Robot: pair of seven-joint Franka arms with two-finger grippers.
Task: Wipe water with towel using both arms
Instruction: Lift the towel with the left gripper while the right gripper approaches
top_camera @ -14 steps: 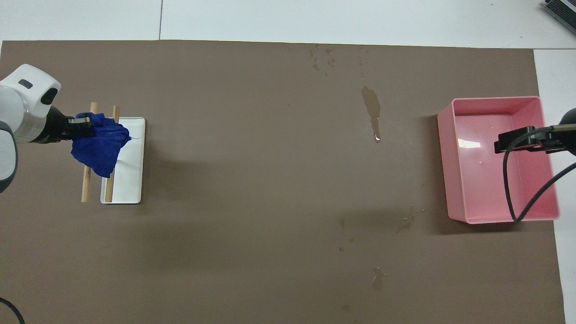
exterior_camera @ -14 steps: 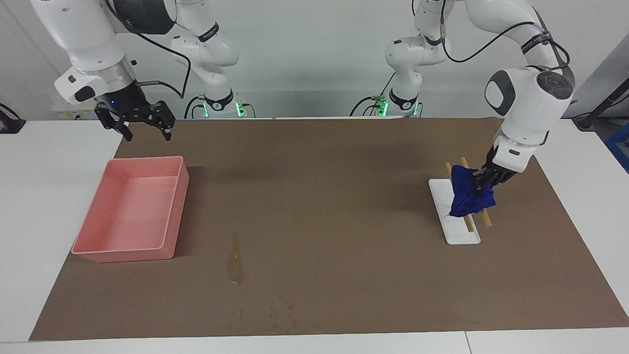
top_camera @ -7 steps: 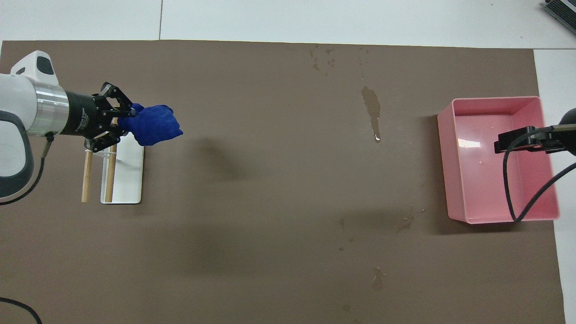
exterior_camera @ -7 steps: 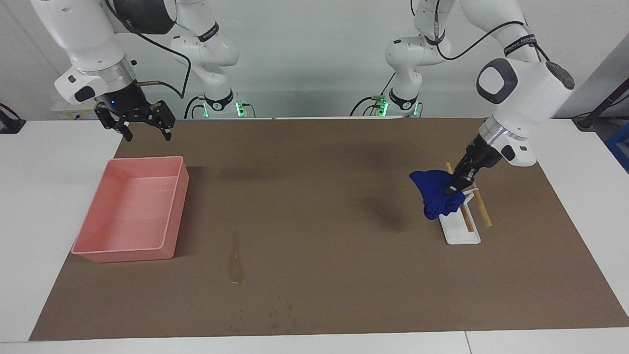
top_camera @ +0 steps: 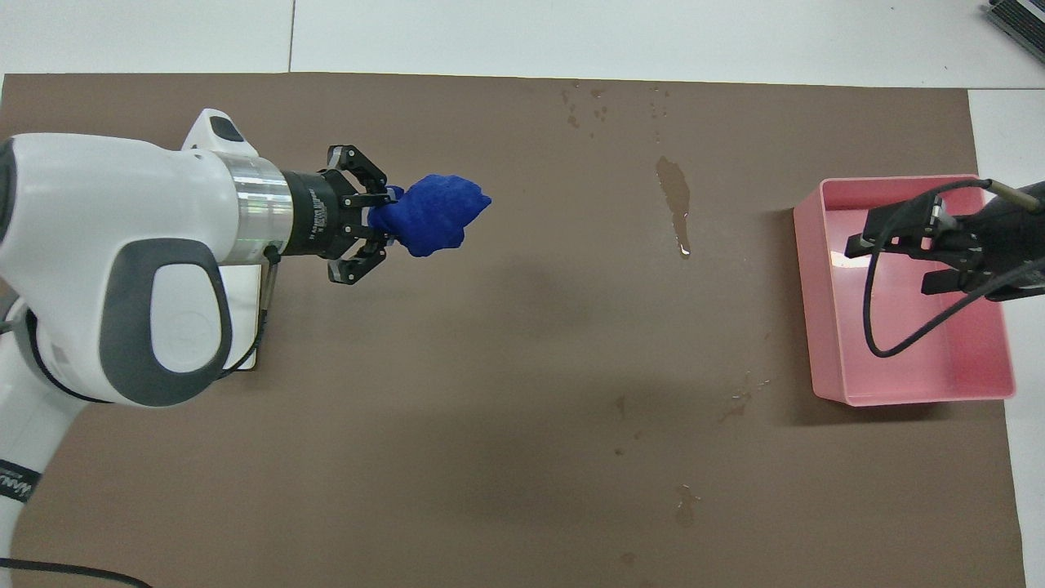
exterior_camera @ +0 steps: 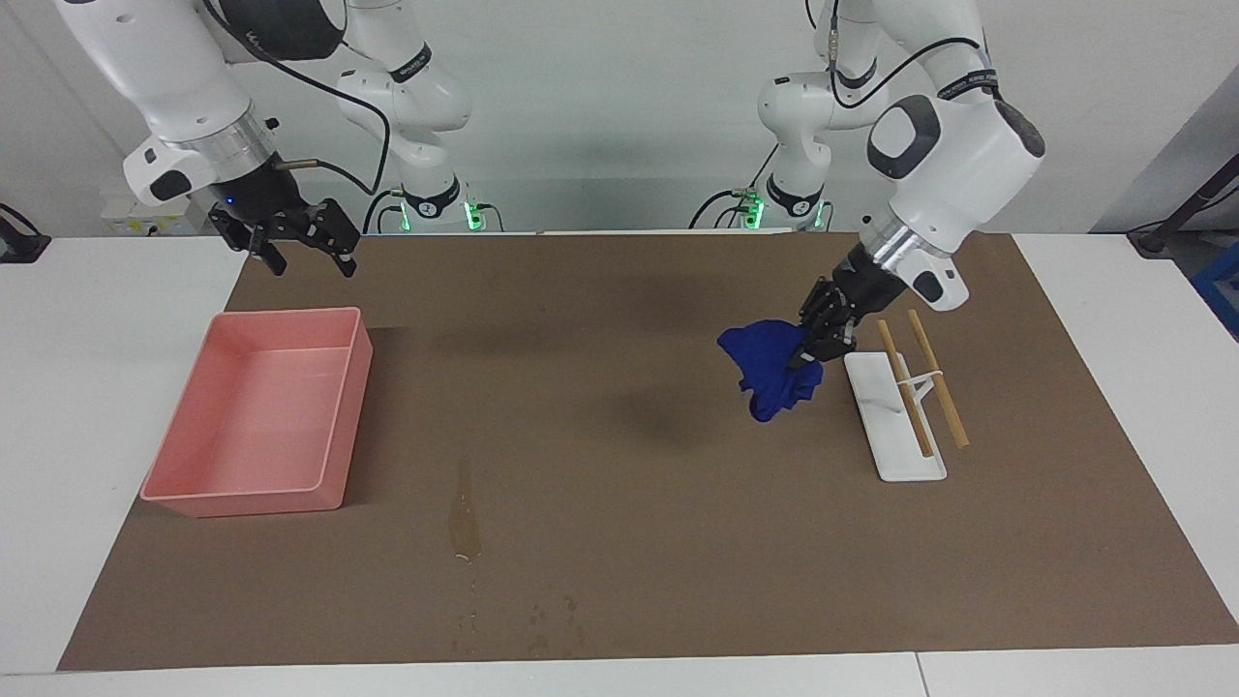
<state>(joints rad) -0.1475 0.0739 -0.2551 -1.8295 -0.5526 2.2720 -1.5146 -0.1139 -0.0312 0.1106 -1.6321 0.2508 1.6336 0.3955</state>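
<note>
- Claw status first: left claw [exterior_camera: 811,347] was clamped on the towel [exterior_camera: 770,379], holding it in the air over bare mat [exterior_camera: 619,581] just beside the white tray [exterior_camera: 895,455]. Links splayed, fingertips together on the cloth.
- Right claw [exterior_camera: 302,247] hung with its fingers apart and nothing in them, above the pink bin [exterior_camera: 254,416]. That arm was moving.
- Mat covered most of the surface [exterior_camera: 97,319]. Pink bin sat at the right arm's end, tray at the left arm's end.
- Tray had two wooden sticks [exterior_camera: 920,387] running lengthwise, one over it and one beside it, ends overhanging. No cloth on it.
- Towel: deep blue, bunched, dangling below the fingertips in folds. Looked soft and light, no stiffness, so it should drape and drag rather than push. Grip was on one gathered corner; the rest hung free. For wiping I'd judge a flatter contact patch works better than a hanging lump. A second hold by the other claw on a free fold, away from the current pinch, seemed the sensible spot.
- Water [exterior_camera: 464,513]: thin glossy streak on the mat, farther from the robots than the bin, well apart from the towel. Untouched, so the wipe was not yet begun. Thin film, should soak readily into cloth.
- Smaller dark specks [exterior_camera: 552,620] lay farther out than the streak.
</note>
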